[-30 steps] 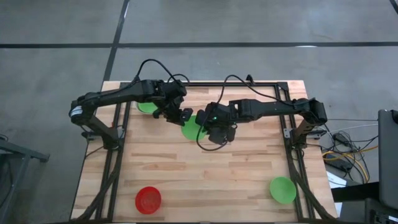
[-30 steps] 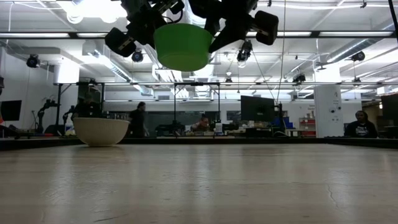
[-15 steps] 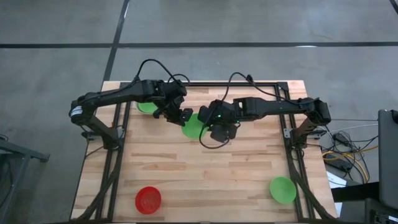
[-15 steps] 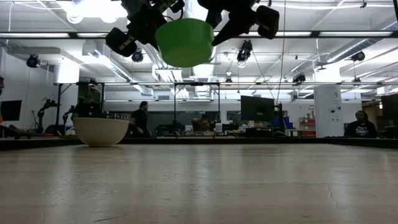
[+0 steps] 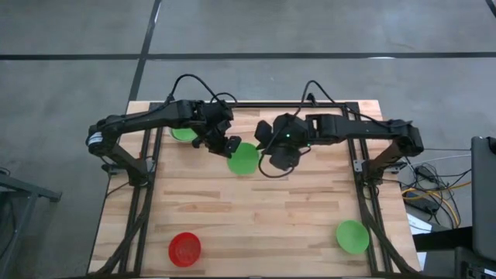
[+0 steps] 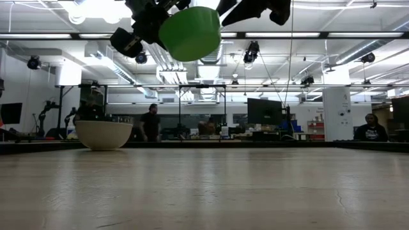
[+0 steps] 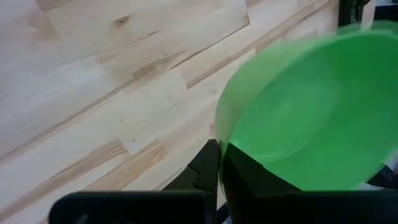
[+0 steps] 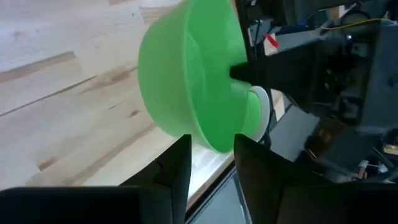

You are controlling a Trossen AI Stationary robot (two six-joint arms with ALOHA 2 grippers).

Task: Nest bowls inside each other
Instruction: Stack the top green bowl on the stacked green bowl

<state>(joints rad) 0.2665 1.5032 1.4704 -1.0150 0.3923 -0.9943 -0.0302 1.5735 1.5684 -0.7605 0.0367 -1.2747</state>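
Observation:
A bright green bowl (image 5: 243, 157) hangs high over the table's far middle, with my left gripper (image 5: 229, 147) shut on it. It shows tilted in the low view (image 6: 190, 33). My right gripper (image 5: 265, 152) stands open just to the bowl's right, clear of it; its own view looks past its fingers at the bowl's outside (image 8: 186, 74). A second green bowl (image 5: 183, 133) sits at the far left, partly under the left arm. A whitish bowl (image 6: 104, 134) rests on its base on the table. A red bowl (image 5: 185, 248) and a third green bowl (image 5: 353, 235) sit near the front edge. My left gripper holds the green bowl by its rim (image 7: 222, 138), one finger outside the wall (image 7: 208, 167) and one inside the hollow (image 7: 252, 177). The fingers slant down from the table's left. The bowl is lifted clear of the table and tilted, its far side raised.
Bare wooden table (image 5: 256, 209) lies between the raised bowl and the two bowls near the front edge. Black frame rails (image 5: 147, 194) run along the table's left and right sides. People and desks show in the room beyond the table.
My right gripper has come off the green bowl's right side and drawn back up and toward the table's right edge. The bowl stays in my left gripper and has tipped from level to tilted. The left arm has kept still.

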